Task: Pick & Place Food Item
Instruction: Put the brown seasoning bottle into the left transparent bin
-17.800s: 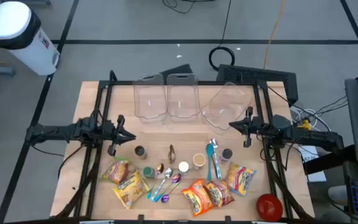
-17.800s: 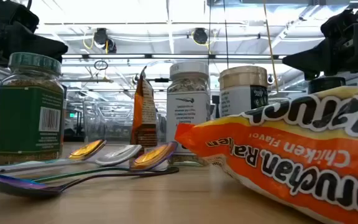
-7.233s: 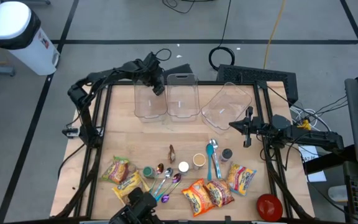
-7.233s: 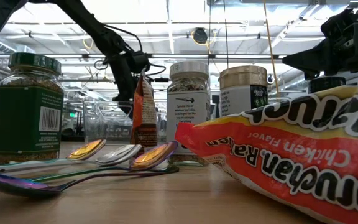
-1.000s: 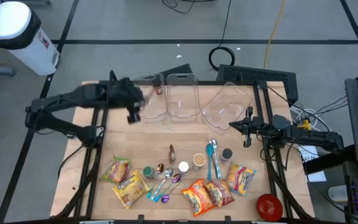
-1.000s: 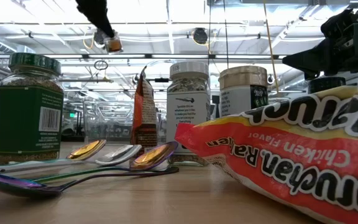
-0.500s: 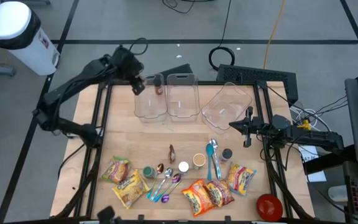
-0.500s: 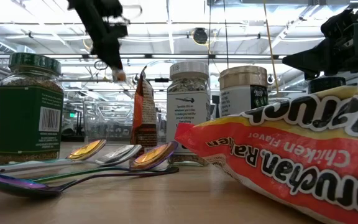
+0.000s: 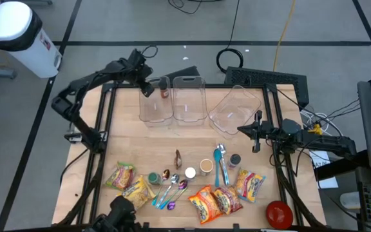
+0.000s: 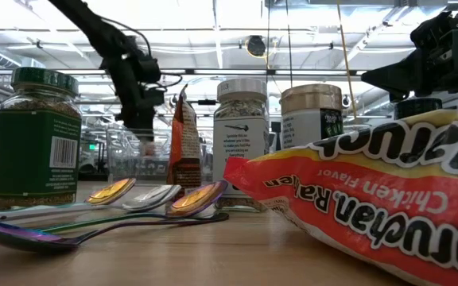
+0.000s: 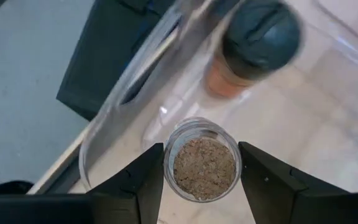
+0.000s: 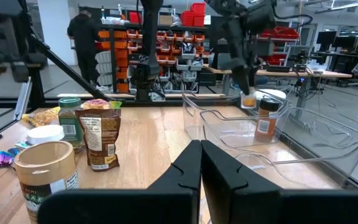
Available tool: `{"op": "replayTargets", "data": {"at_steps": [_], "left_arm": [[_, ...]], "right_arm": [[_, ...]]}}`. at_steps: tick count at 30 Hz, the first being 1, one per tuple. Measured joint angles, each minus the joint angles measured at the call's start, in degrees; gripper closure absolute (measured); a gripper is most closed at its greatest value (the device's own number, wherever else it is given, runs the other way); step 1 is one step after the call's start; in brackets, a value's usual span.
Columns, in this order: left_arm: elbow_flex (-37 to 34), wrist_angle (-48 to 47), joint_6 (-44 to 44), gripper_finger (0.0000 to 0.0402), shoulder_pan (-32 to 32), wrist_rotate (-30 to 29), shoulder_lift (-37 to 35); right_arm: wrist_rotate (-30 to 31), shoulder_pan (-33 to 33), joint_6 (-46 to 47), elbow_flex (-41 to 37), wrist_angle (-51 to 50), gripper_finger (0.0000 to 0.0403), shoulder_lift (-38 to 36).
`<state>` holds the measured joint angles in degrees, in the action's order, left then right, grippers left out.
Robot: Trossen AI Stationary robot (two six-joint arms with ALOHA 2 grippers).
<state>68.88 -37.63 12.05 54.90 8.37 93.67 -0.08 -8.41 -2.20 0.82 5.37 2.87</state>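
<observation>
Overhead, table-level and two wrist cameras

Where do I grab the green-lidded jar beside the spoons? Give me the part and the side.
Take the green-lidded jar by its lid, straight from above: it stands upright and round, and a yellow packet and spoons crowd its base. Probably use the left hand, once it releases the small spice jar it holds over the clear bin.
</observation>
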Motion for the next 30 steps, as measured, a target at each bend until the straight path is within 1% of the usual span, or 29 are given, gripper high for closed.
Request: {"op": "replayTargets", "data": {"at_steps": [2, 5, 15, 21, 27, 30], "left_arm": [[-1.34, 2.49, -0.58, 0.0213, 0.47, 1.12, 0.79], [-2.55, 3.46, -1.25, 0.0213, 0.74, 0.94, 2.12], [-2.79, 5.45, -1.83, 0.0212, -0.45, 0.55, 6.37], [-2.81, 6.68, -2.90, 0.0211, -0.78, -3.66, 7.95], [-2.81, 6.87, -4.30, 0.0210, -1.30, -3.94, 7.97], [-2.81, 6.82, -5.10, 0.0200, -1.71, -3.95, 7.97]], "right_arm": [[0.00, -0.02, 0.00, -0.02, 0.00, 0.0403, -0.02], [-0.01, -0.01, -0.01, 0.00, 0.00, 0.0403, 0.00], [-0.01, -0.01, -0.01, -0.01, 0.00, 0.0403, 0.00], [-0.02, 0.00, 0.00, 0.00, 0.00, 0.0403, 0.00], [0.00, 0.00, 0.00, -0.01, 0.00, 0.0403, -0.01], [0.00, 0.00, 0.00, 0.00, 0.00, 0.0403, -0.02]]}}
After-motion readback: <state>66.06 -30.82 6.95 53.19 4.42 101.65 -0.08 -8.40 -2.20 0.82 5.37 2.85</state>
